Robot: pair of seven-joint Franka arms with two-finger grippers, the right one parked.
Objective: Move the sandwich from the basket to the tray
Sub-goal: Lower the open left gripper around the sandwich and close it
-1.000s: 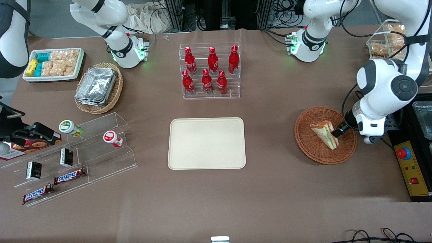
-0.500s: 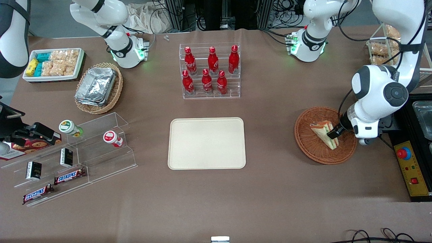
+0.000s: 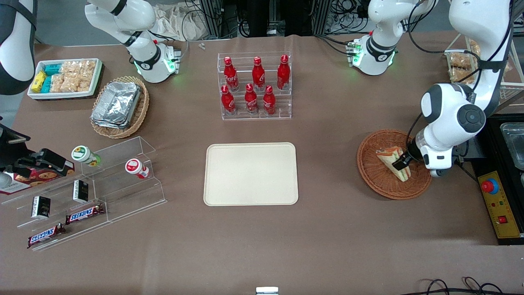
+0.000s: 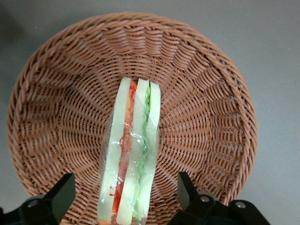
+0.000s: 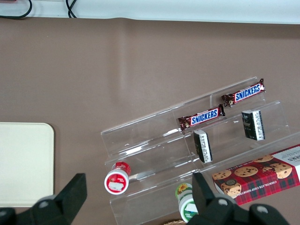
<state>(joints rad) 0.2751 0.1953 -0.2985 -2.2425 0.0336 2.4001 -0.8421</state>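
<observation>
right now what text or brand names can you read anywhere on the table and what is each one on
"SNICKERS" on the chocolate bar on the clear acrylic display steps.
"SNICKERS" on the second chocolate bar on the same steps.
Red bottles in the acrylic rack: white script, too small to read.
Cookie box, small black boxes, round cup lids: print too small to read.
Sandwich, basket, tray: no text.
The gripper straddles the sandwich, fingers open.

Open tablecloth [image 3: 327, 164] lies between the basket [image 3: 378, 180] and the tray [image 3: 250, 173], with nothing standing on it. The rack of 6 cola bottles [image 3: 254, 87] stands farther from the camera than the tray. The gripper [image 4: 124, 206] straddles the sandwich [image 4: 131, 154], fingers [image 4: 61, 194] spread with gaps on both sides.
</observation>
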